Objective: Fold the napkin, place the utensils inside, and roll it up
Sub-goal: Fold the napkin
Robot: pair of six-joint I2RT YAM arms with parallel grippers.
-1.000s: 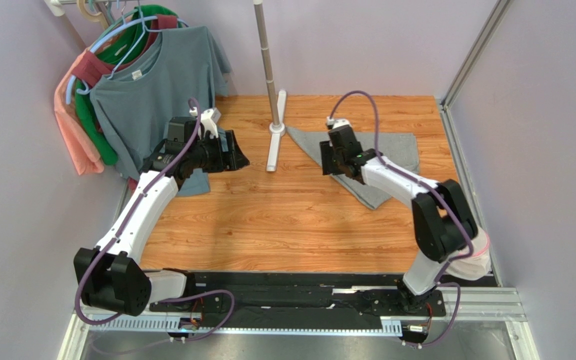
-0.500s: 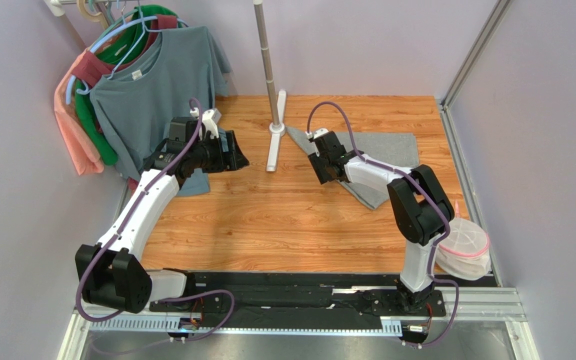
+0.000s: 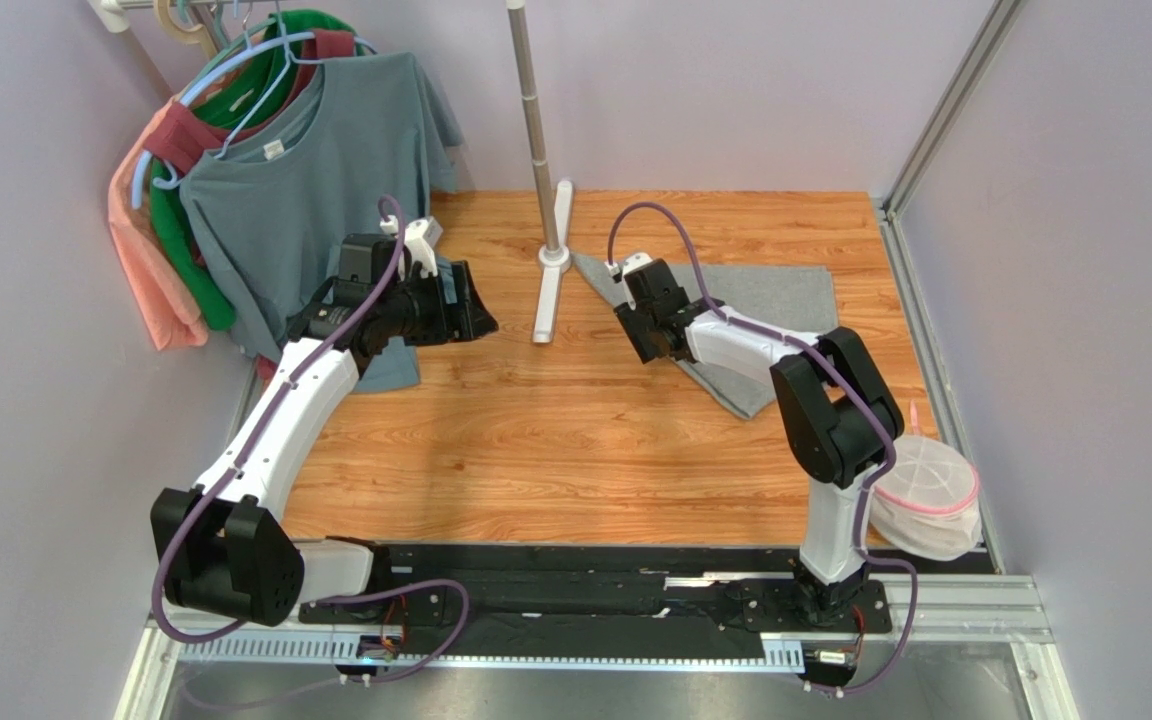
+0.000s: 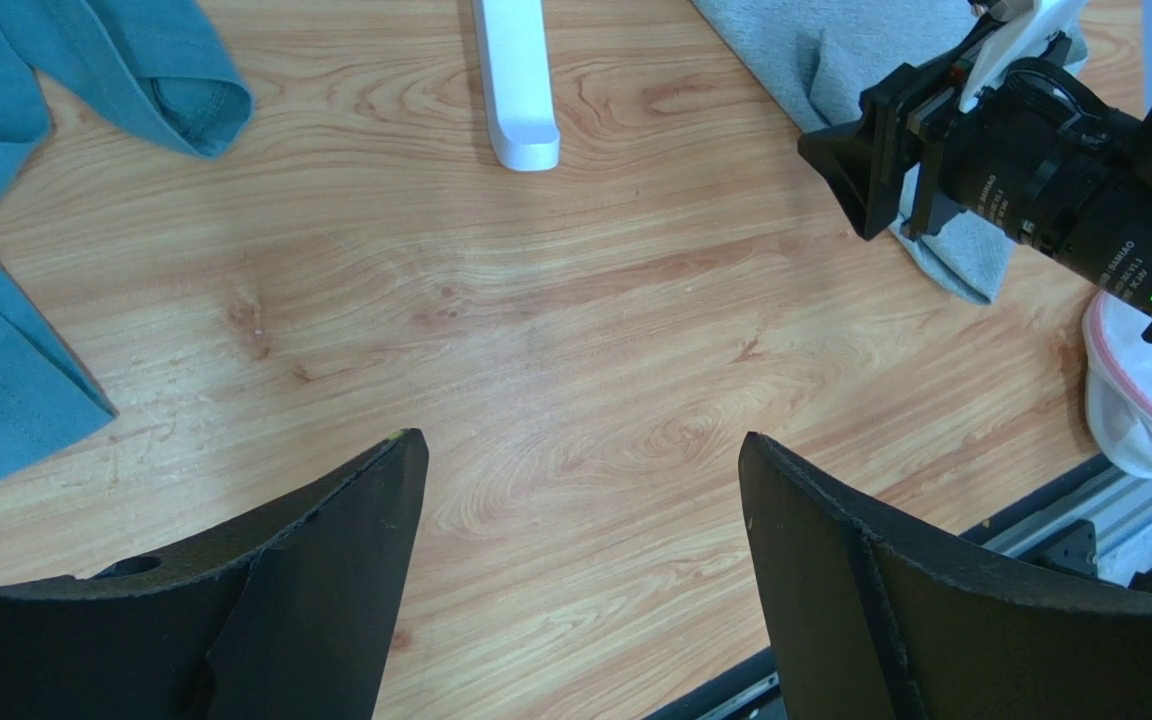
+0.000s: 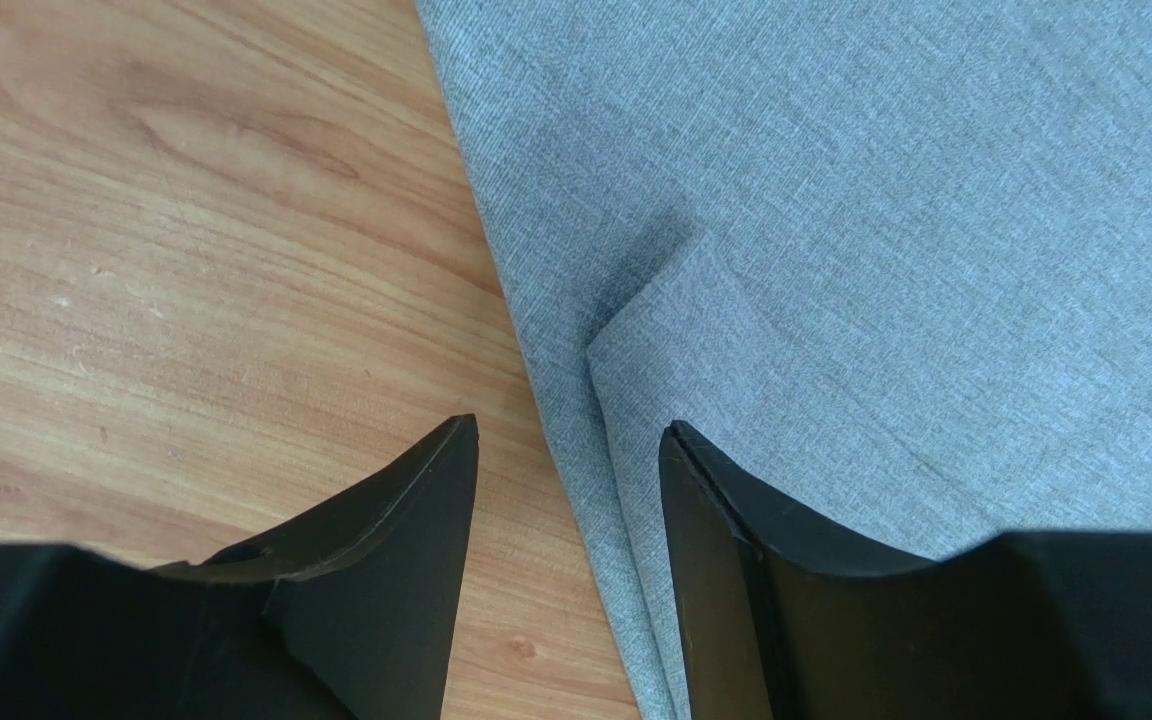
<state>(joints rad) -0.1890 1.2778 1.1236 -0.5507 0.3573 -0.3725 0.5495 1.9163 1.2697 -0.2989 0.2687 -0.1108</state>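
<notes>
right tool (image 5: pixel 567 450) stood narrowly parted, empty, astride the folded edge of the napkin (image 5: pixel 868 225); left tool (image 4: pixel 582 443) gaped wide, empty, above the counter (image 4: pixel 537 300), well left of the napkin.

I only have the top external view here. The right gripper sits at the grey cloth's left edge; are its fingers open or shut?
Observer: Open. The right wrist view shows the right gripper straddling the edge of the plain grey cloth napkin, not closed on it.
Operator: Is the cloth flat there?
Observer: No, it is folded over on itself just ahead of the gripper.
Operator: And the left gripper?
Observer: The left gripper is open above the bare wooden table, holding nothing.
</notes>
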